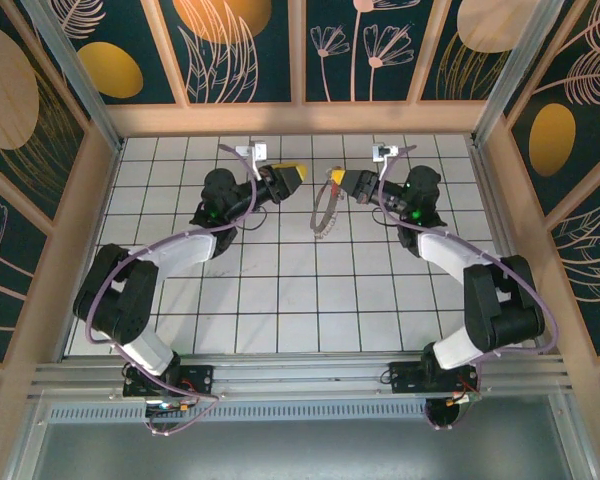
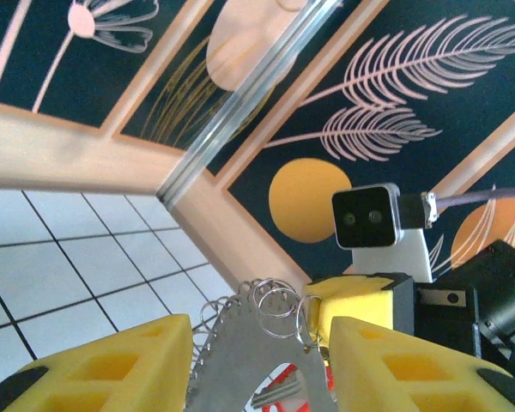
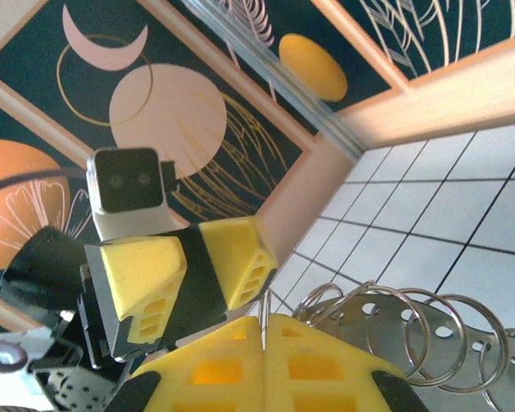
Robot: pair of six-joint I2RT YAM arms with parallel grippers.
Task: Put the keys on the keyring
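The keyring [image 1: 323, 212] is a flat grey metal loop with holes along its rim and several thin wire rings. It hangs above the tiles at the back middle. My right gripper [image 1: 346, 185] is shut on one wire ring, pinched between its yellow pads [image 3: 232, 352] at the seam [image 3: 264, 324]. My left gripper [image 1: 292, 177] faces it from the left, open. In the left wrist view its jaws [image 2: 257, 365] stand either side of the keyring [image 2: 240, 343] with no clear gap on either side. The red-headed key [image 2: 287, 375] shows through the loop's opening, behind the plate.
The white tiled floor [image 1: 280, 290] is boxed in by wooden walls with patterned panels; the back wall [image 1: 300, 118] runs close behind both grippers. The two arms curve in from the near corners, and purple cables loop along them.
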